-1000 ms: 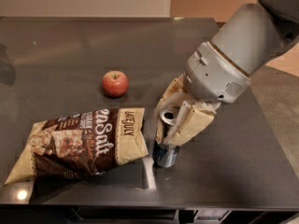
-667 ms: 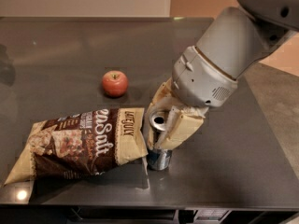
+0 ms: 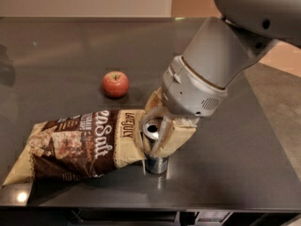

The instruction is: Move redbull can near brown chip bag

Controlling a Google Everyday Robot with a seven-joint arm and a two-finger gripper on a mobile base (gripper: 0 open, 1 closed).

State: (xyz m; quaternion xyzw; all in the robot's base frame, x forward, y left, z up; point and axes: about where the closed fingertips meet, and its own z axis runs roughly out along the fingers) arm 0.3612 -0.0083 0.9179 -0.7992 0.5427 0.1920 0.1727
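The redbull can (image 3: 155, 163) stands upright on the dark table, its blue base and silver pull-tab top showing. My gripper (image 3: 159, 136) is opening around the can, its tan fingers (image 3: 175, 140) at both sides from above. The brown chip bag (image 3: 77, 145) lies flat to the left, with white "Salt" lettering. Its tan right end touches or nearly touches the can. The big grey arm hides the table behind the gripper.
A red apple (image 3: 115, 84) sits behind the bag, to the left of the arm. The table's front edge (image 3: 150, 205) runs just in front of the can and the bag. The table's right edge (image 3: 273, 126) lies to the right of the arm.
My gripper has carried the can leftward, from a gap beside the bag to right against the bag's right end. The bag and apple have not moved.
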